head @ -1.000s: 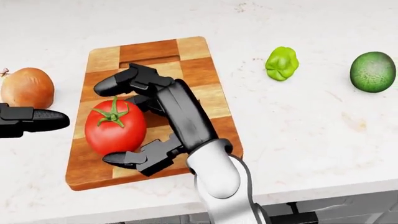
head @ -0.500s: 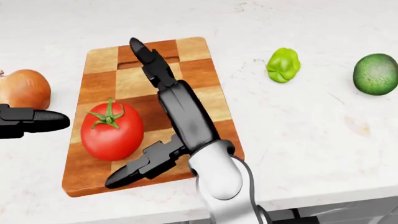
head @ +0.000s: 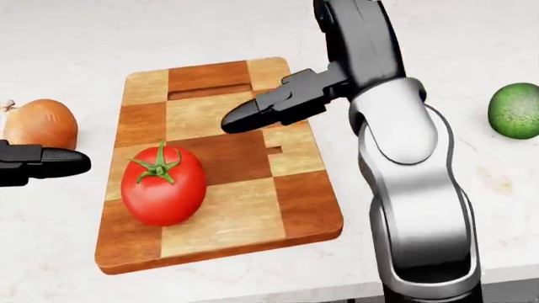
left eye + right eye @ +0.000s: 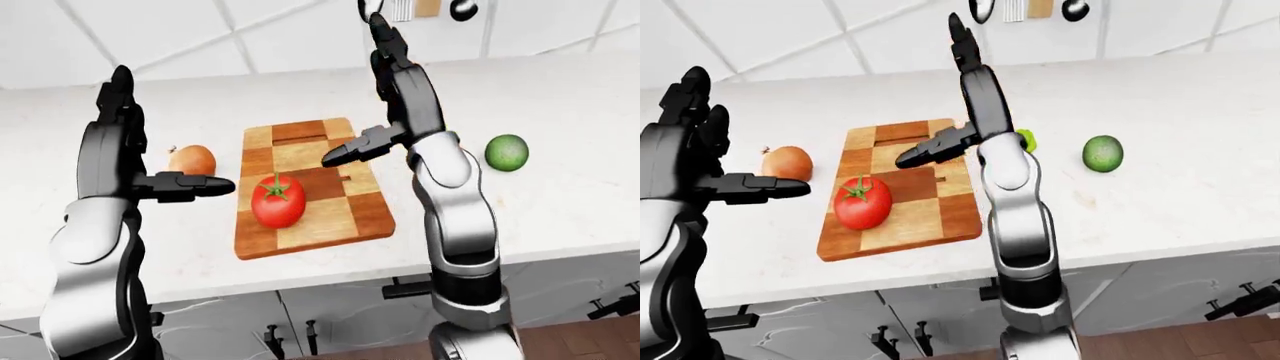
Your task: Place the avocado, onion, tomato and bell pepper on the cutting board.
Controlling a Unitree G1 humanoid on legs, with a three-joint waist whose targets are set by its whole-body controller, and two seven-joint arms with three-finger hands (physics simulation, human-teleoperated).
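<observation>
Lifted clear with fingers spread, the right hand (image 4: 385,90) leaves the glossy red tomato (image 3: 162,184) on the checkered wooden cutting board (image 3: 290,214); left hand (image 4: 125,142) open. Next, the firm green avocado (image 4: 1103,153), far right, suits a side grip.

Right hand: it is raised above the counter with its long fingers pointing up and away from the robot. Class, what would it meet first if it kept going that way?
Probably the white tiled wall, near the hanging utensils. The right hand has nothing nearer in line, though depth is unclear.
</observation>
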